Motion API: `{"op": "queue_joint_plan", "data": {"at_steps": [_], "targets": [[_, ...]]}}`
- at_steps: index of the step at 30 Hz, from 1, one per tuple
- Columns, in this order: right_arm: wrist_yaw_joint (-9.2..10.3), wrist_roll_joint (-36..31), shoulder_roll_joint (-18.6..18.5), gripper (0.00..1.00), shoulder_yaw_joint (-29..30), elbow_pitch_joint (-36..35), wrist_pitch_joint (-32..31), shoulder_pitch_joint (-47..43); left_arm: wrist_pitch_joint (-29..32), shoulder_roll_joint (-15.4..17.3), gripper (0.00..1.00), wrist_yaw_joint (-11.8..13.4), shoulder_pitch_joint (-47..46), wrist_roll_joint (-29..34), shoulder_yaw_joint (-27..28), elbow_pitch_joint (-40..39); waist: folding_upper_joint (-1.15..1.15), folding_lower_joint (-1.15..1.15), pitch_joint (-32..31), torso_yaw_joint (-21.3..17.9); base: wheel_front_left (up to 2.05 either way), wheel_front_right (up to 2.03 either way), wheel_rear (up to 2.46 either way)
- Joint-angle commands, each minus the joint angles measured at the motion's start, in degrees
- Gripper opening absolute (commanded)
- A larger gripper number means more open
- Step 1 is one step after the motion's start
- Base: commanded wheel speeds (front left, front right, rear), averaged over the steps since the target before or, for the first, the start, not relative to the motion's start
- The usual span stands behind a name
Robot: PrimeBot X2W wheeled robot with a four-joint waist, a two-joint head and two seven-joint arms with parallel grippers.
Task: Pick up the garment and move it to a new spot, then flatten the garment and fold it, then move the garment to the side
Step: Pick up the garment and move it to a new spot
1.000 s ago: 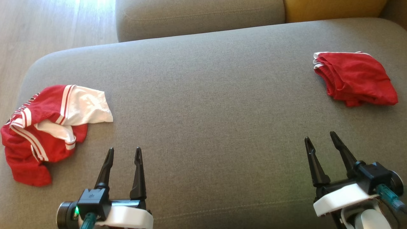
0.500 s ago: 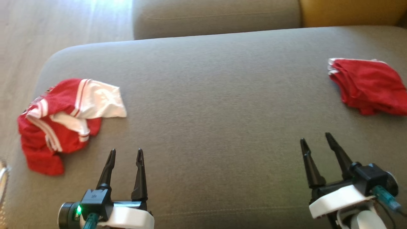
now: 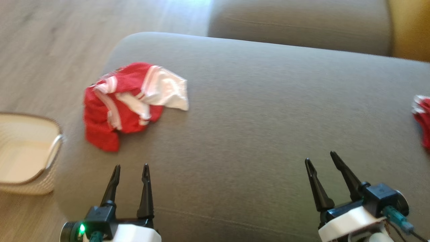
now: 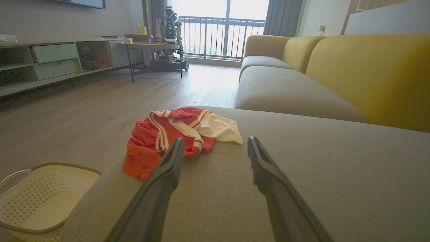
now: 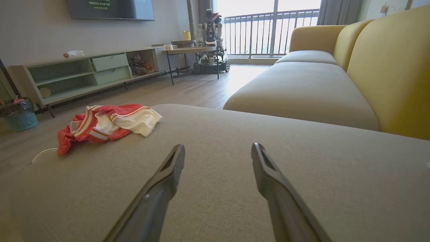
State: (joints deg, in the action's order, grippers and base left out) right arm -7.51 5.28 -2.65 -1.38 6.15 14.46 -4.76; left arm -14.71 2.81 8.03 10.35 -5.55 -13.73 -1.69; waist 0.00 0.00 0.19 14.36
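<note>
1. While low in frame, holds nothing in left gripper (image 3: 131,166) or right gripper (image 3: 320,157), both wide open.
2. Finds red-and-white garment (image 3: 117,107) crumpled upper left on sofa cushion (image 3: 262,117).
3. Pick-up stage, likely: needs reaching up-left, pinching fabric.

open cushion (image 3: 252,117) ahead, garment (image 3: 127,101) far left, basket (image 3: 57,149) beside

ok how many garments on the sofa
2. A crumpled red-and-white garment near the sofa cushion's left end, and a red garment at the head view's right edge, mostly cut off. More may lie out of frame.
</note>
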Motion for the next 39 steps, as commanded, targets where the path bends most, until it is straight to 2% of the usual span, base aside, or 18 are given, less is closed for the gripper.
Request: {"op": "queue_joint_plan", "data": {"at_steps": [1,6,12,17,20,24,28,29,30,31,35,39], "targets": [[0.02,0.3,-0.2,1.00,-1.4,-2.0,0.5,0.4,-0.3,0.1,1.00,0.0,-1.3,0.5,2.2,-2.1,0.00,0.00,-0.1,3.5,0.00,0.00,0.00],[0.02,0.1,-0.2,1.00,-1.9,-1.5,0.5,0.2,-0.3,0.1,1.00,-0.6,-1.0,0.4,2.7,-1.9,0.00,0.00,0.3,6.0,0.00,0.00,0.00],[0.02,-0.7,-0.2,1.00,-2.3,-1.8,0.5,0.5,-0.3,0.1,1.00,-1.5,-3.5,0.6,4.9,-1.4,0.00,0.00,2.7,5.9,0.00,0.00,0.00],[0.02,-3.4,-0.2,1.00,-1.5,-2.6,0.5,1.2,-0.3,0.2,1.00,-3.5,-11.6,0.5,7.7,-2.0,0.00,0.00,7.5,5.3,0.00,0.00,0.00],[0.02,-5.7,-0.2,1.00,-0.9,-3.1,0.5,2.0,-0.3,0.9,1.00,-5.1,-19.4,0.0,10.4,0.4,0.00,0.00,11.4,5.1,0.00,0.00,0.00],[0.02,-7.8,-0.2,1.00,0.9,-4.2,0.5,4.1,-0.3,1.7,1.00,-6.5,-30.8,-1.5,13.3,10.0,0.00,0.00,16.4,4.5,0.00,0.00,0.00],[0.02,-8.8,-1.3,1.00,0.9,-4.9,0.5,6.3,0.3,2.3,1.00,-8.3,-43.3,-4.9,15.2,23.7,0.00,0.00,20.8,3.9,0.00,0.00,0.00],[0.02,-8.8,-1.3,1.00,0.9,-4.9,0.5,6.3,0.3,2.3,1.00,-8.3,-43.3,-4.9,15.2,23.7,0.00,0.00,20.8,3.9,0.00,0.00,0.00],[0.02,-8.9,-1.6,1.00,0.9,-5.0,0.5,6.8,1.4,2.3,1.00,-8.5,-46.1,-6.0,15.8,27.3,0.00,0.00,21.6,3.8,0.00,0.00,0.00],[0.02,-9.0,-2.0,1.00,0.7,-5.4,0.5,7.9,4.8,2.8,1.00,-9.1,-51.4,-8.0,16.9,34.6,0.00,0.00,23.1,3.2,0.00,0.00,0.00],[0.02,-9.2,-2.3,1.00,1.0,-6.2,0.5,9.7,10.5,4.7,1.00,-8.8,-60.2,-11.1,19.4,46.6,0.00,0.00,26.0,1.8,0.00,0.00,0.00],[0.02,-9.2,-2.4,1.00,1.3,-6.9,0.5,11.1,15.2,6.6,1.00,-6.9,-65.6,-12.1,20.4,56.0,0.00,0.00,28.5,0.4,0.00,0.00,0.00]]}}
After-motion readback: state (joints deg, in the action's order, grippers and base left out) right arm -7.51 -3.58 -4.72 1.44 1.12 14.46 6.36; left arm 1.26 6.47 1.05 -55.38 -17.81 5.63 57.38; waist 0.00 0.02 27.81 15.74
